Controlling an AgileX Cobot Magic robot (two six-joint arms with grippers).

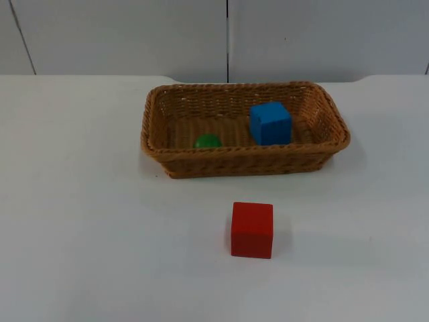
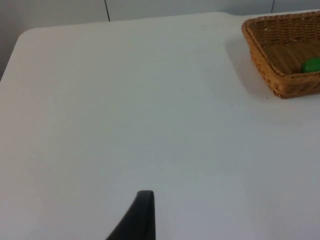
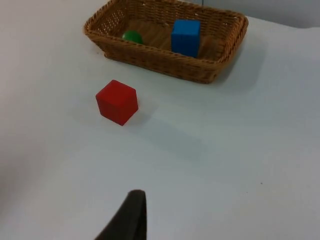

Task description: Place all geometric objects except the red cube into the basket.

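Basket (image 1: pixel 244 161) sits mid-table toward the wall, long axis running left-right. Inside it: blue cube (image 1: pixel 271 123) toward the right half, green ball (image 1: pixel 208 141) against the near wall, left of centre. Both rest on the basket floor, apart from each other.

Red cube (image 1: pixel 252 229) stands alone on the table (image 1: pixel 87 235), in front of the basket's near wall, not touching it. It is the piece meant to stay out. Judged from this, nothing is left to load.

Right gripper (image 3: pixel 131 216) hangs back on the right side, above the table; red cube lies ahead of it, basket beyond. Left gripper (image 2: pixel 141 215) hangs over bare table on the left, basket corner ahead and well off. One fingertip shows for each; cannot tell how wide either stands. Nothing seen held.

Right arm is the nearer to the red cube. Open table on all sides of the basket.
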